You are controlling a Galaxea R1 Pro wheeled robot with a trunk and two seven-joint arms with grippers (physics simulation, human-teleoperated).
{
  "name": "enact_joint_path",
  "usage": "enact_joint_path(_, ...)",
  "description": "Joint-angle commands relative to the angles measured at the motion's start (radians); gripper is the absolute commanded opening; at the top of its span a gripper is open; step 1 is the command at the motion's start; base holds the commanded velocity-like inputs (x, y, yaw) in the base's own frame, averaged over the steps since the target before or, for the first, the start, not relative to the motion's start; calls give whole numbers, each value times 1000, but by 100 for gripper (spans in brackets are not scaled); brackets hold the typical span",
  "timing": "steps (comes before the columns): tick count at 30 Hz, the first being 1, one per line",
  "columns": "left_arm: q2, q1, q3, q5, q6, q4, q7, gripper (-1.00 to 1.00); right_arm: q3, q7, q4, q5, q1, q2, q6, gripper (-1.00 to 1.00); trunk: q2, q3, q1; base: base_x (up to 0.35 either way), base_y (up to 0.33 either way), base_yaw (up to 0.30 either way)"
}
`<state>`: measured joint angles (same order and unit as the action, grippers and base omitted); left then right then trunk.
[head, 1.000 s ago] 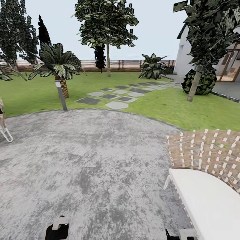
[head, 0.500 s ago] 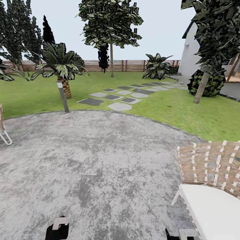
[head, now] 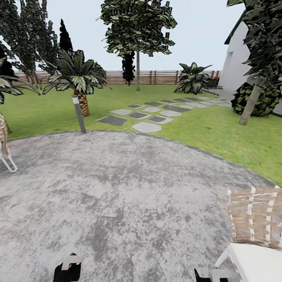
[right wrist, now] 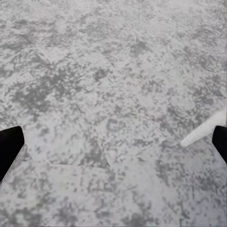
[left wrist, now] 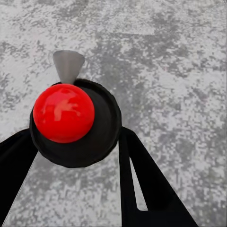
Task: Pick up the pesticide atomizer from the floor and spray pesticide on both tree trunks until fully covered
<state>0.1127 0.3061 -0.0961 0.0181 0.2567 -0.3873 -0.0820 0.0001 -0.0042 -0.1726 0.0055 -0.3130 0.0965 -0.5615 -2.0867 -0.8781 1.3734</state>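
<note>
The left tool [left wrist: 75,156] points down toward the ground, its two black fingers [left wrist: 142,184] closed against the sides of the pesticide atomizer [left wrist: 75,123], which sits between them. The right tool [right wrist: 113,142] also faces downward, its dark fingertips [right wrist: 9,146] spread wide apart with nothing between them. In the head view both tools sit low, the left tool's tip [head: 68,268] just showing.

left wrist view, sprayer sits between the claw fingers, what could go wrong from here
The sprayer sits between the left claw fingers, but contact isn't clear, so it could slip while driving. The woven chair stands close on the right and the base might clip it. The lamp post stands at the paving's edge, towards the trees.
</note>
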Motion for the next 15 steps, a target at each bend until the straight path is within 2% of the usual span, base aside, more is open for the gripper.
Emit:
enact_joint_path(1, -1, 1, -8, 2, 3, 1, -9, -100, 0, 0, 1, 1, -1, 0, -3, 100, 0, -1, 0, 338, 0, 1)
enact_joint_path(15, -1, 1, -8, 2, 3, 1, -9, -100, 0, 0, 1, 1, 0, 0, -3, 100, 0, -1, 0, 338, 0, 0)
